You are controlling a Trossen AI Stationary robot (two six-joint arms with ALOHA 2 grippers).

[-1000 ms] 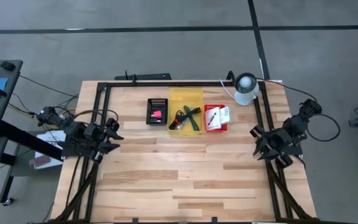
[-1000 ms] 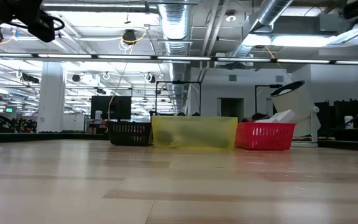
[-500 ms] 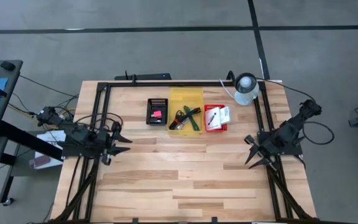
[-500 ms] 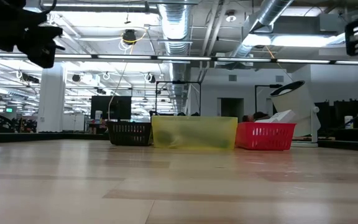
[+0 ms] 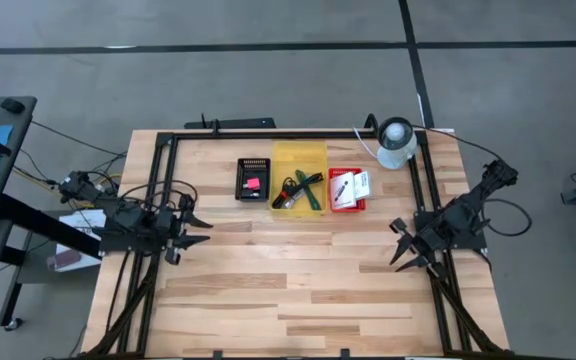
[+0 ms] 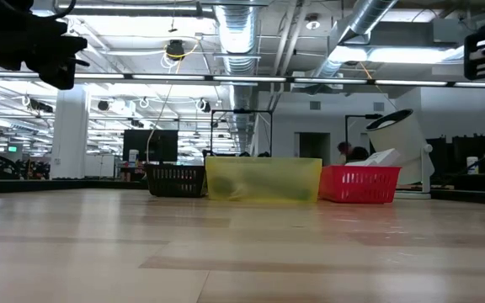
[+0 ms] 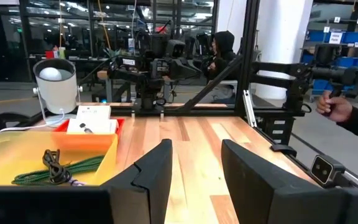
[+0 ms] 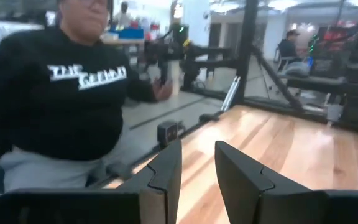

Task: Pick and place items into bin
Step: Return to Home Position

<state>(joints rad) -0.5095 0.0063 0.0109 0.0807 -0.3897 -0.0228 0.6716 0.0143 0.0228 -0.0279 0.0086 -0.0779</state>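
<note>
Wood table (image 5: 288, 290) spreads below me, framed by dark rails. Past my right fingers (image 8: 166, 168) I see a person (image 8: 61, 106) in a black sweatshirt, close beyond the table's edge.

Three bins sit in a row near the far side. The yellow bin (image 5: 299, 152) is in the middle, a black bin (image 5: 253, 163) just beside it on the left, and a red bin (image 5: 334, 206) just beside it on the right. A white lamp (image 5: 396, 142) stands at the far right corner, near the red bin.

My left gripper (image 5: 198, 227) hangs over the table's left side, well apart from the bins. It is released, with its fingers spread. My right gripper (image 5: 397, 245) hangs over the right side. It is also released, with a plain gap between its fingers. Both point in toward the middle of the table.

A green cable (image 5: 311, 188) and a coiled black cable (image 5: 289, 190) lie side by side in the yellow bin. White flat pieces (image 5: 353, 184) lie in the red bin. A tiny pink block (image 5: 253, 184) lies in the black bin.
</note>
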